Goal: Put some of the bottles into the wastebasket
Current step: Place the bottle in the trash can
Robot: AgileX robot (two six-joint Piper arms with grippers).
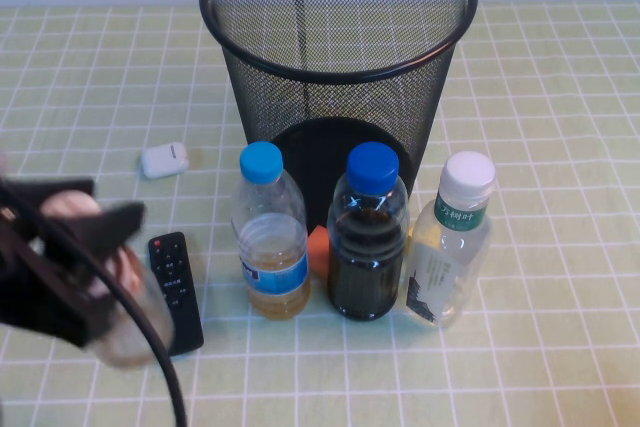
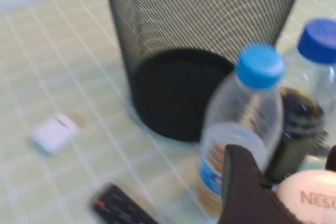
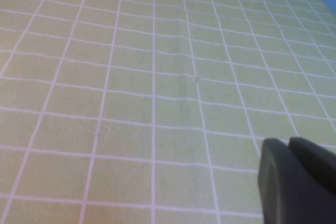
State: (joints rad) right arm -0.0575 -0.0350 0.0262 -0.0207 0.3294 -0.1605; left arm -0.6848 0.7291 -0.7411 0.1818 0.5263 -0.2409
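Note:
My left gripper [image 1: 100, 267] hangs high over the table's front left, shut on a short clear bottle [image 1: 132, 335] with a pale cap. In the left wrist view that cap [image 2: 311, 196] fills the space between the dark fingers [image 2: 242, 192] of the left gripper [image 2: 286, 177]. The taller white-capped bottle [image 1: 450, 242] with a green-and-white label stands upright at the right end of the row. Behind the row stands the black mesh wastebasket [image 1: 335, 57], also seen in the left wrist view [image 2: 199, 24]. My right gripper [image 3: 296, 179] is shut and empty over bare tablecloth, outside the high view.
A blue-capped bottle with a blue label [image 1: 268, 237] and a blue-capped bottle of dark liquid [image 1: 368, 237] stand in front of the basket, with something orange [image 1: 319, 250] between them. A black remote [image 1: 175, 292] lies below the left gripper. A white case [image 1: 164, 159] lies further back.

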